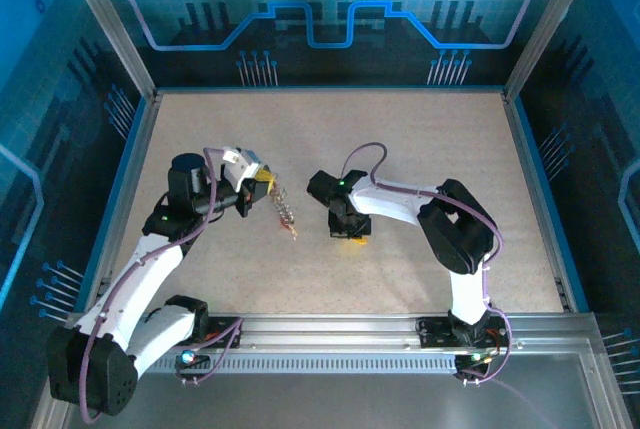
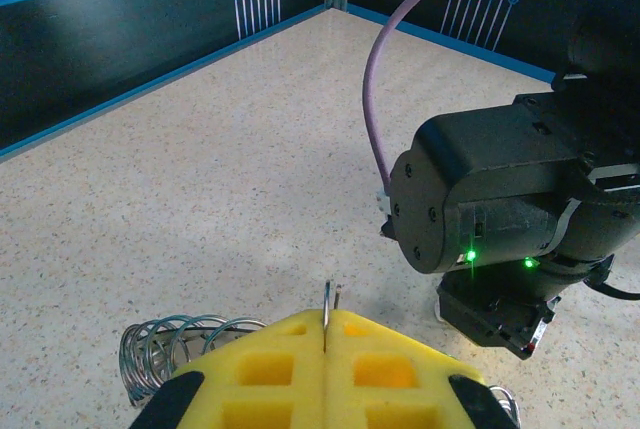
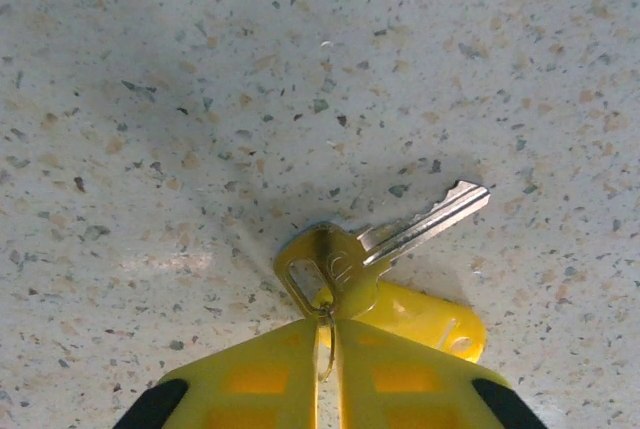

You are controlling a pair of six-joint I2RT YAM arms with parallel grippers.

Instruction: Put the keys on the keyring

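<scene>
My left gripper is held above the table, left of centre, its yellow pads shut on the keyring, which shows edge-on as a thin silvery strip. Silvery wire loops and small keys hang from the keyring, with a red tag lowest. My right gripper points down at the table centre. Its pads are slightly open around the small wire loop of a brass-headed key lying flat on the table. A yellow tag lies under that key.
The right arm's dark wrist, with green lights, stands close in front of my left gripper. The speckled beige table is ringed by blue walls. A metal rail runs along the near edge.
</scene>
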